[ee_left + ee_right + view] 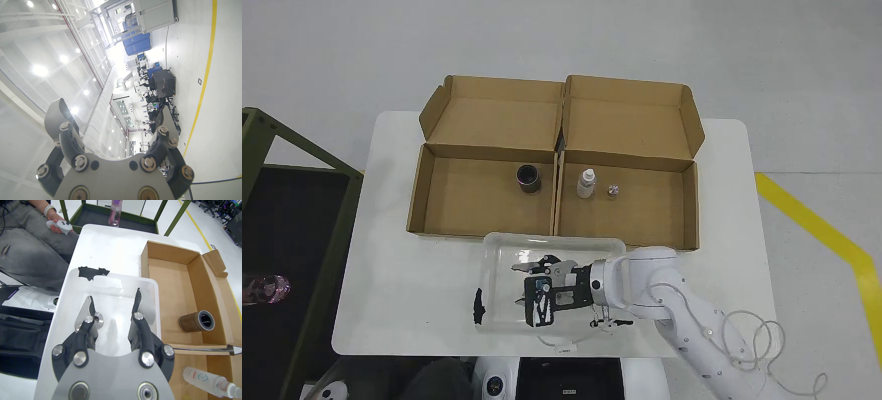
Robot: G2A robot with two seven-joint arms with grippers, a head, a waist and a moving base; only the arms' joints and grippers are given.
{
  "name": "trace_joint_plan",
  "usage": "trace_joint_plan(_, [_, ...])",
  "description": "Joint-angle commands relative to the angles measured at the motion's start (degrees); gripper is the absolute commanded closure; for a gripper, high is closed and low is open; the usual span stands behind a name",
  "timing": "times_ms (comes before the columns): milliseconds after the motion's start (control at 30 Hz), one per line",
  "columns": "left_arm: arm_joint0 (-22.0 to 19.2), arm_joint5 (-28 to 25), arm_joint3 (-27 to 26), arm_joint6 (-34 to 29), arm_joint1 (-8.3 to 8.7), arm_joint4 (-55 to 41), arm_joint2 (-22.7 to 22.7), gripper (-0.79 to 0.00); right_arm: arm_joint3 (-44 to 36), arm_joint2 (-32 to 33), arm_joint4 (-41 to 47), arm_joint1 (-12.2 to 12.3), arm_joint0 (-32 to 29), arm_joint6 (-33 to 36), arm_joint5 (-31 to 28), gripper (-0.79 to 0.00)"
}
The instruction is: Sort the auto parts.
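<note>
A: R gripper (115, 296)?
B: Jaws half open, nothing held, over the white tray (62, 291). Round metal part (99, 319) lies in it, well below the fingers
A: L gripper (111, 109)?
B: Wide open, empty, aimed across the room. Cylinder (529, 179) in left box (467, 200), bottle (586, 183) in right box (652, 208)

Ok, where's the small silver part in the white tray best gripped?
Across its round rim, from straight above: the silver part seems to lie flat on the tray floor, a low disc, and the right gripper, jaws half open, is still well above it.
</note>
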Motion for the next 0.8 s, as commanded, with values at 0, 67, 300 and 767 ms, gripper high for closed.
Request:
trace_joint_plan(0, [0.0, 0.0, 0.0, 0.0, 0.0, 0.0, 0.0, -0.785, 0.4, 0.0, -1.0, 0.3, -0.7, -0.6, -0.2, -0.382])
trace_joint_plan(67, [0.0, 0.0, 0.0, 0.0, 0.0, 0.0, 0.0, -0.785, 0.9, 0.0, -1.8, 0.5, -1.2, -1.1, -0.2, -0.382])
trace_joint_plan(300, [0.0, 0.0, 0.0, 0.0, 0.0, 0.0, 0.0, -0.785, 2.8, -1.9, -5.4, 0.8, -1.5, -2.2, 0.6, -0.382])
trace_joint_plan(767, [0.0, 0.0, 0.0, 0.0, 0.0, 0.0, 0.0, -0.785, 8.7, -6.7, -9.1, 0.4, 1.0, -2.9, 2.5, -0.4])
